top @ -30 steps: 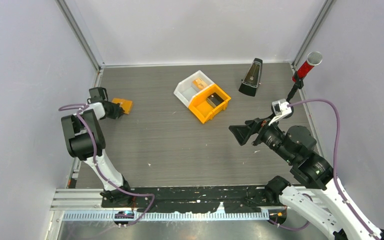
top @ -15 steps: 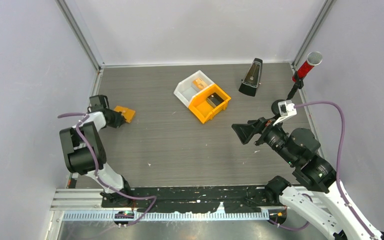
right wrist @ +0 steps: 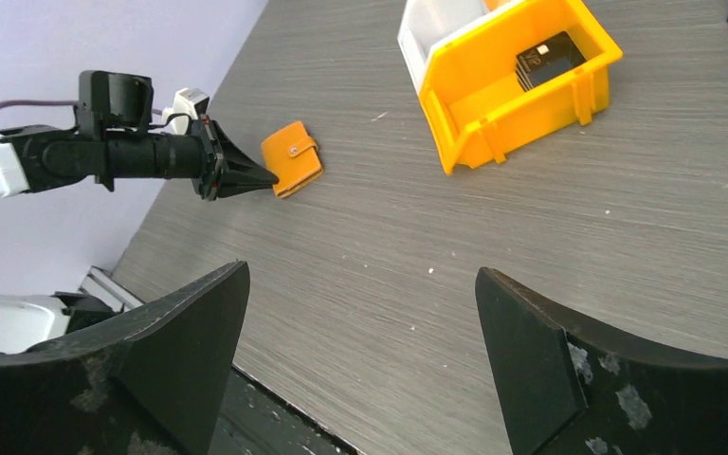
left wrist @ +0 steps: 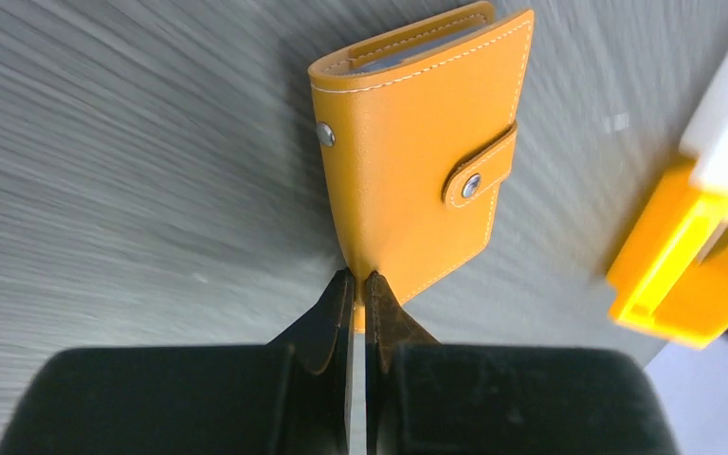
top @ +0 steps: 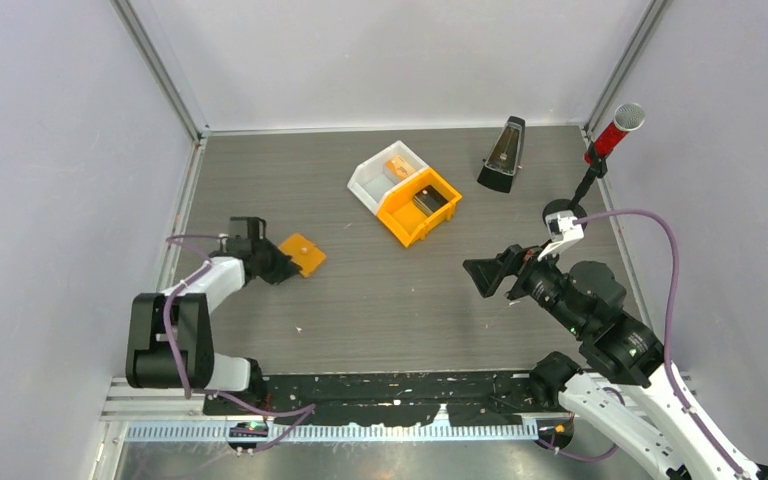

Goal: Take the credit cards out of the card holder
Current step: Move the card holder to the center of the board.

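Card holder (left wrist: 417, 161) is pinched at its near edge by the left tool (left wrist: 358, 277), whose jaws are closed to a sliver on the orange cover. The holder is folded shut with its tab snapped across the front. It sits low at the tabletop (top: 360, 300), well to the left of the orange bin (top: 418, 205) and nearer the arms; whether it rests there or is slightly lifted I cannot tell. The right tool (top: 480, 275) hangs with jaws spread wide and nothing between them, right of the bin and nearer the arms. A black flat item (right wrist: 550, 59) lies inside that bin.
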Available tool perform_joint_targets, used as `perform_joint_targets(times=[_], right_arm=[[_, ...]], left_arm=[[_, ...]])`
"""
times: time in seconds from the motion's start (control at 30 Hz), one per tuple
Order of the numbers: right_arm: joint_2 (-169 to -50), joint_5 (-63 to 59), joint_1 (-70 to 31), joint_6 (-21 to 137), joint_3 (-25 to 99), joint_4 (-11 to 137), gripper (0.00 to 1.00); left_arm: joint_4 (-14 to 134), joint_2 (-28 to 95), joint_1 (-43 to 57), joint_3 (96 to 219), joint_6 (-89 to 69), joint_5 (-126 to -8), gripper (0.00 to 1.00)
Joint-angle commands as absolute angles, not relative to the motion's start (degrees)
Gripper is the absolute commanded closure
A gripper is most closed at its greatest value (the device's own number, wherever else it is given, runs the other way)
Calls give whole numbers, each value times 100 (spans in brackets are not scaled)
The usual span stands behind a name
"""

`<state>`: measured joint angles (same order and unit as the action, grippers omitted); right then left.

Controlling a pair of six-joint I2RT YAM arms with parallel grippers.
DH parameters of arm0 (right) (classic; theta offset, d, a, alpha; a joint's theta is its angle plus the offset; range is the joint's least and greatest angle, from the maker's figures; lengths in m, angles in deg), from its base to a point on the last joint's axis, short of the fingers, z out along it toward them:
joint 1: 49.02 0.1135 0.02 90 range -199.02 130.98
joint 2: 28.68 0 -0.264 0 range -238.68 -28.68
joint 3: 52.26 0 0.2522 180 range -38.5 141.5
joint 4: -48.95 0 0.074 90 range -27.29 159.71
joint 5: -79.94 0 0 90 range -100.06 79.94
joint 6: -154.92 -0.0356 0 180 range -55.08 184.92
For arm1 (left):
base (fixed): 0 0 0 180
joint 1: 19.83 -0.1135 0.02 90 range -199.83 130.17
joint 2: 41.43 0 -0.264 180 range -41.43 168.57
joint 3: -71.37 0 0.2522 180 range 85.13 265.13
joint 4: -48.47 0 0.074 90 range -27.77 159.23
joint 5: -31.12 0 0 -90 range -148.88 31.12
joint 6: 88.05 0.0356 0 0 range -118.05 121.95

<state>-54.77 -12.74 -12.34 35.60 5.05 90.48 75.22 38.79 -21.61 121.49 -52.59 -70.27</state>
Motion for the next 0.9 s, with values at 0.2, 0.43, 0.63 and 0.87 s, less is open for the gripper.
perform_joint_targets(times=[0.2, 0.43, 0.63, 0.87], right_arm=[[-5589, -1947, -1215, 4017, 555, 9451, 2], [-6106, -1836, -1217, 3865, 356, 9641, 0], [-6816, -1862, -1214, 3520, 459, 9813, 5], [-7342, -1027, -1211, 2835, -54, 8944, 13]], left_arm=[[7453, 2953, 145, 11655, -5454, -7303, 100], [7297, 2457, 1261, 11489, -5703, -7033, 100], [6926, 2465, 1759, 11184, -6004, -6955, 94], [7401, 1847, 1767, 11240, -5751, -6651, 55]])
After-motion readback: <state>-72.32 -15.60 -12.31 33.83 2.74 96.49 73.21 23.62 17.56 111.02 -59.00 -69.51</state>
